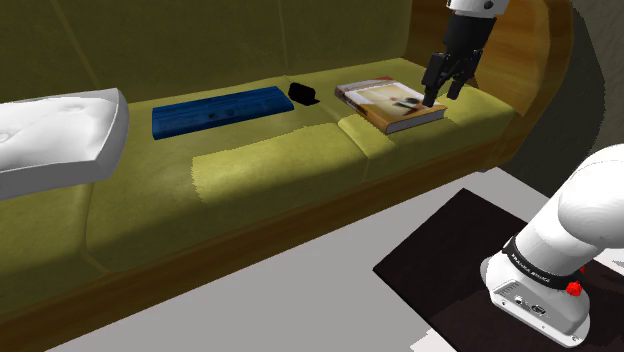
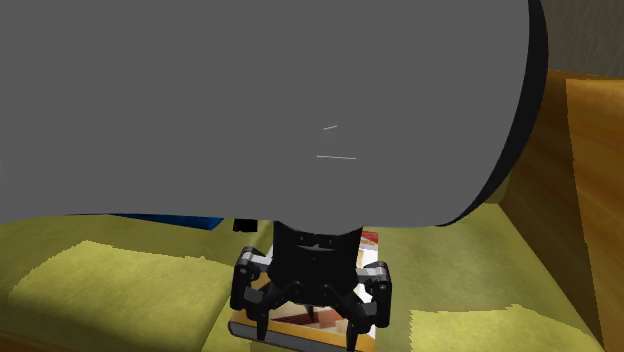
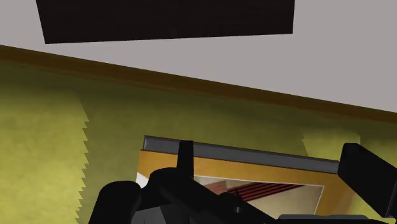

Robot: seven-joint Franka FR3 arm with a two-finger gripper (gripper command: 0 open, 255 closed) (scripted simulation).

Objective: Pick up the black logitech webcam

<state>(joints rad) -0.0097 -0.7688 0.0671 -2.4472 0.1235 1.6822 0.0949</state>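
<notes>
The black webcam [image 1: 303, 95] is small and sits on the olive sofa seat [image 1: 270, 170], between a blue slab [image 1: 215, 110] and a book [image 1: 392, 106]. My gripper [image 1: 445, 92] hangs open over the book's end nearest the armrest, well to the shoulder view's right of the webcam. Its fingers stand apart with nothing between them. In the wrist view the gripper [image 3: 277, 167] points down at the book [image 3: 254, 175], one finger [image 3: 184, 153] over its cover. In the second exterior view the open gripper [image 2: 307, 338] hovers just above the book [image 2: 300, 328].
A white cushion [image 1: 55, 140] lies at the sofa's far left. A wooden armrest [image 1: 520, 50] rises right of the gripper. A dark mat [image 1: 450, 260] lies on the grey floor by the stand. A large grey shape [image 2: 270, 100] blocks most of the second exterior view.
</notes>
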